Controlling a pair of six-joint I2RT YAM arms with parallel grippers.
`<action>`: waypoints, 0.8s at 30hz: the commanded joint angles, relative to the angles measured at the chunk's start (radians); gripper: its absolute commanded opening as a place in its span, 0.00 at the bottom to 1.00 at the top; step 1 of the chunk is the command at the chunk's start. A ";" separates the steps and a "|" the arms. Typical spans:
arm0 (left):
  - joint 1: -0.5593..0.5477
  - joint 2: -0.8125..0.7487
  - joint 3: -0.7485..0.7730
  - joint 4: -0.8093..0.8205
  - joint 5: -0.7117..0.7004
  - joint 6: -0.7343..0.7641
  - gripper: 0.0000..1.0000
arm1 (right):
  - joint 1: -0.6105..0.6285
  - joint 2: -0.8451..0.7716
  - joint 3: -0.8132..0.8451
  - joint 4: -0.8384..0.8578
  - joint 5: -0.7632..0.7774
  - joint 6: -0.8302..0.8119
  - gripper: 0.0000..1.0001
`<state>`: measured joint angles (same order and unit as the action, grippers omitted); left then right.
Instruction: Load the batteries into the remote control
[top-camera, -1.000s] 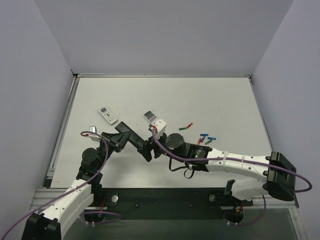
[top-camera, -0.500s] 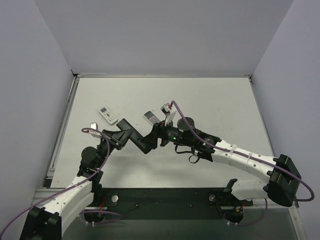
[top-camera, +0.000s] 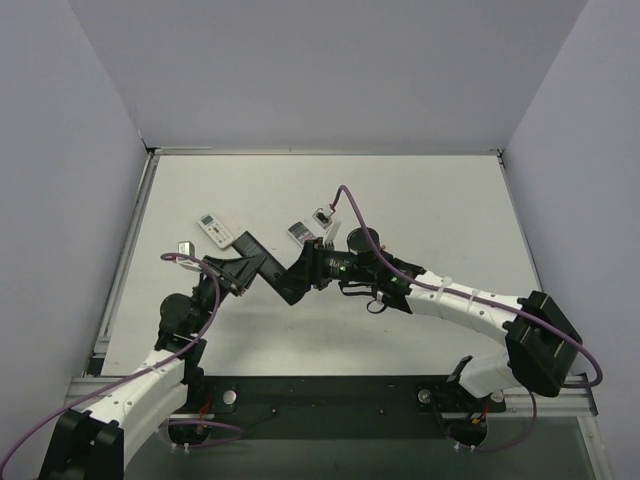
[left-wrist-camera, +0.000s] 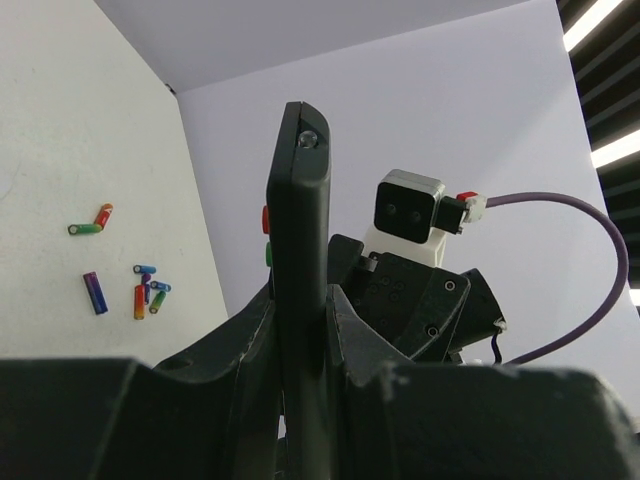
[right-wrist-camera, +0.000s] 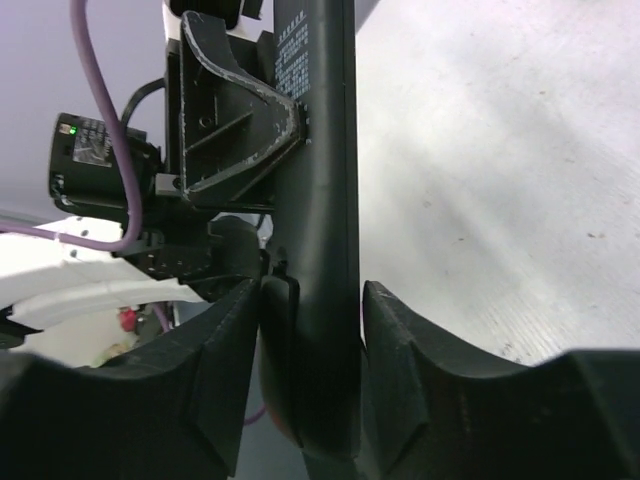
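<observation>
The long black remote control (top-camera: 268, 266) is held off the table, tilted, between both arms. My left gripper (top-camera: 247, 268) is shut on its upper part; in the left wrist view the remote control (left-wrist-camera: 298, 230) stands edge-on between the left gripper (left-wrist-camera: 300, 345) jaws. My right gripper (top-camera: 302, 270) comes from the right and is closing on its other end; in the right wrist view the remote control (right-wrist-camera: 325, 180) fills the right gripper (right-wrist-camera: 312, 340). The batteries (left-wrist-camera: 145, 293) lie loose on the table; the right arm hides them from above.
Two short white remotes lie on the table behind the arms, one (top-camera: 216, 230) at the left, one (top-camera: 299, 232) just behind the right wrist. The enclosure walls rise on three sides. The right arm stretches across the table's middle.
The right gripper turned at the remote's free end and its jaws narrowed round it. The left gripper kept its hold and lifted the remote slightly.
</observation>
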<state>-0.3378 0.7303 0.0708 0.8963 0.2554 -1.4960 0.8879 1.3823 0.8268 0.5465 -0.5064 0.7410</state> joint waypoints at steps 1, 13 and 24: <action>-0.004 0.009 0.063 0.170 0.039 0.016 0.00 | -0.030 0.043 -0.017 0.167 -0.081 0.112 0.38; -0.007 0.038 0.099 0.279 0.096 0.069 0.00 | -0.038 0.127 0.041 0.099 -0.204 0.126 0.12; -0.053 0.087 0.147 0.285 0.176 0.163 0.00 | -0.040 0.086 0.075 0.010 -0.170 0.052 0.18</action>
<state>-0.3420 0.8257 0.1253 1.0252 0.3138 -1.3529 0.8318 1.4815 0.8795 0.6029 -0.7448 0.8688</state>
